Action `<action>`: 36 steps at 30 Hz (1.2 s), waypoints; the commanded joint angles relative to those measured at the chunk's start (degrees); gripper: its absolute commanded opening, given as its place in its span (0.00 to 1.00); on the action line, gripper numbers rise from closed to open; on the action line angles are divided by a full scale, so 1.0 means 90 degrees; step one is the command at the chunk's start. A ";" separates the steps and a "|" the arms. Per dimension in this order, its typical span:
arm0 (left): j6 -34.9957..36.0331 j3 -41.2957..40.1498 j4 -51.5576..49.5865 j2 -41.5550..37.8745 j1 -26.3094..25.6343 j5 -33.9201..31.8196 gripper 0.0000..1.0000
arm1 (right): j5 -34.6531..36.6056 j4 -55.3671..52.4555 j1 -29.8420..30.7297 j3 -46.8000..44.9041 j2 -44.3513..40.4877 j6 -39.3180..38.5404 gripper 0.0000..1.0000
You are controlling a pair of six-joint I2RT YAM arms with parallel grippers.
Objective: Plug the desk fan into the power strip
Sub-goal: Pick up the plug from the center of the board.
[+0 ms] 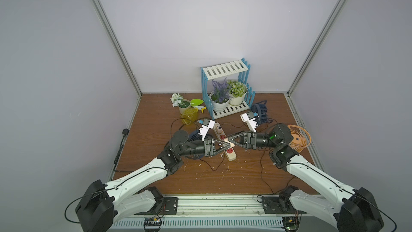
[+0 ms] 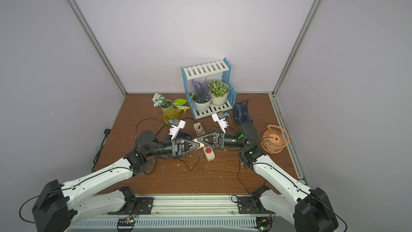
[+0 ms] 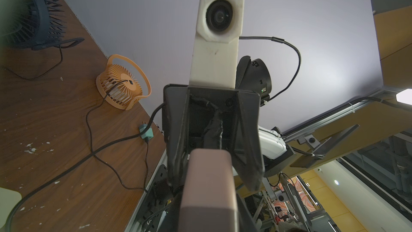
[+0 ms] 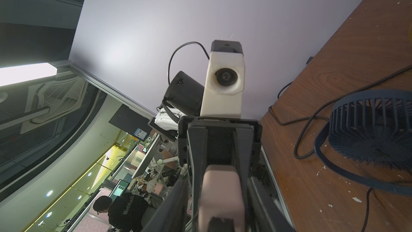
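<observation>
Cream power strip (image 1: 231,157), red sockets (image 1: 229,151) up, under left claw (image 1: 229,145), right claw (image 1: 227,140), both tight on pale block (image 3: 209,175)

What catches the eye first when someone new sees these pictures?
The left claw and right claw meet tip to tip mid-table, a beige block between them, above the power strip. Behind stands a blue-and-white shelf with potted plants; an orange fan sits at the right edge.
</observation>
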 commanded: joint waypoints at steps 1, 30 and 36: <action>-0.0009 0.0176 0.0072 0.0069 -0.0066 0.0080 0.00 | -0.0061 0.0162 0.0077 -0.0067 -0.0108 -0.0079 0.26; 0.0159 -0.0346 0.0214 -0.0364 0.0115 -0.1219 0.00 | 0.1077 -0.1055 0.0038 -0.0265 -0.0530 -0.0741 0.87; 0.0149 -0.0330 0.0306 -0.0274 0.0119 -0.1108 0.00 | 0.1699 0.0068 0.0150 -0.0667 -0.0661 -0.0055 0.71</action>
